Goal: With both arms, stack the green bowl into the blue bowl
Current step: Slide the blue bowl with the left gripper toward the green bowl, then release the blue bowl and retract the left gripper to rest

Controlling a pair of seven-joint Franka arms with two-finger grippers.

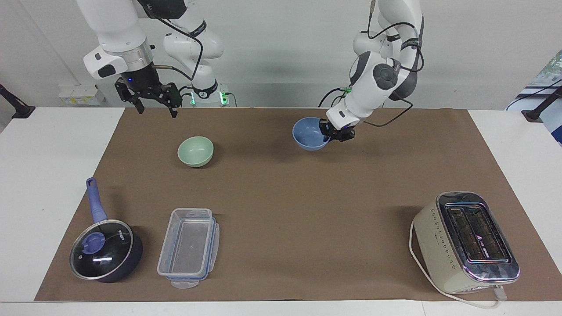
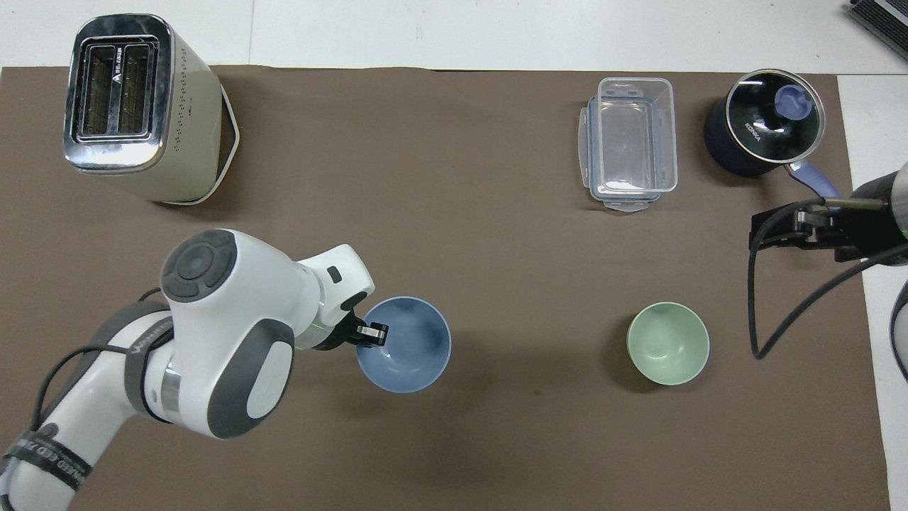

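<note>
Blue bowl (image 1: 311, 133), pinched by its rim in the left gripper (image 1: 336, 132), could tilt and slip; right gripper (image 1: 149, 97) waits unclenched off to the side of the green bowl (image 1: 196, 151).

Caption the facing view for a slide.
Left gripper carries the blue bowl by its rim over the mat; green bowl waits off to the side of the open right gripper.

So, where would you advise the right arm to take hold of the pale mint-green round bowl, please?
Probably by its rim. The pale mint-green round bowl sits upright and open on the brown mat, so one finger can drop inside and one outside the thin wall. Come from straight above, at the rim arc nearer the open right gripper; nothing crowds it. The left gripper holds the periwinkle-blue round bowl the same way.
</note>
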